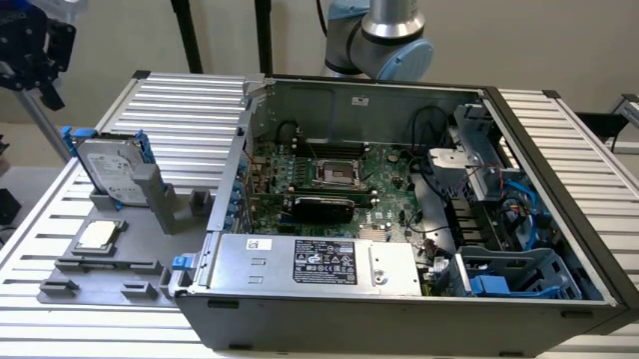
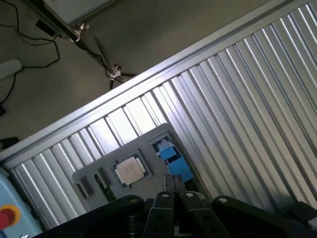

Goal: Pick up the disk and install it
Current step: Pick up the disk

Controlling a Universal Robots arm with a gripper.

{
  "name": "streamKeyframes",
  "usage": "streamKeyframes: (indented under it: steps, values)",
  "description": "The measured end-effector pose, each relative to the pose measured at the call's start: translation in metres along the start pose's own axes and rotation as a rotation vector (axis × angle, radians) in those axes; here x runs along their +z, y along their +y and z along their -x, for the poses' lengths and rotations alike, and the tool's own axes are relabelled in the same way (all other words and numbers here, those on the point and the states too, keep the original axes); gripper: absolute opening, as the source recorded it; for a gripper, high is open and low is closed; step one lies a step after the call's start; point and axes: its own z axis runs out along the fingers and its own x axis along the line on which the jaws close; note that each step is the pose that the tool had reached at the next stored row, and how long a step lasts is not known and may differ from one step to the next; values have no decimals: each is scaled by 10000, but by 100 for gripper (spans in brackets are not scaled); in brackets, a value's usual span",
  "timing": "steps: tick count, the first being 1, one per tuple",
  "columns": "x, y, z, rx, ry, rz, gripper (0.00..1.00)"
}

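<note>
Beyond the gripper (image 2: 173, 184) and well apart from its fingers, the disk (image 1: 112, 168) stands on edge in a grey fixture plate (image 1: 100, 284), with its white label facing out and its upper part free. The fingers are pressed together and hold nothing.

The disk looks rigid and fairly heavy for its size. Its smooth metal faces could slip, and its insides would likely not forgive a knock. The free upper part looks like the soundest hold, pinched across the thin body or by the blue side rails (image 1: 141, 146).

There is one disk with two rails. One square chip (image 1: 100, 234) lies flat on the same plate, just beside the disk and no closer to the fingers. Farther from them sits one open computer case (image 1: 360, 105), holding one silver box with a black label (image 1: 325, 262) and one drive cage (image 1: 514, 273).
</note>
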Motion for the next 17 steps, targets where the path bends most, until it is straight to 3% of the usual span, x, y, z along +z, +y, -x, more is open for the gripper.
streamKeyframes:
  steps: [17]
  values:
    - [13,-1,0,-2941,121,44,11]
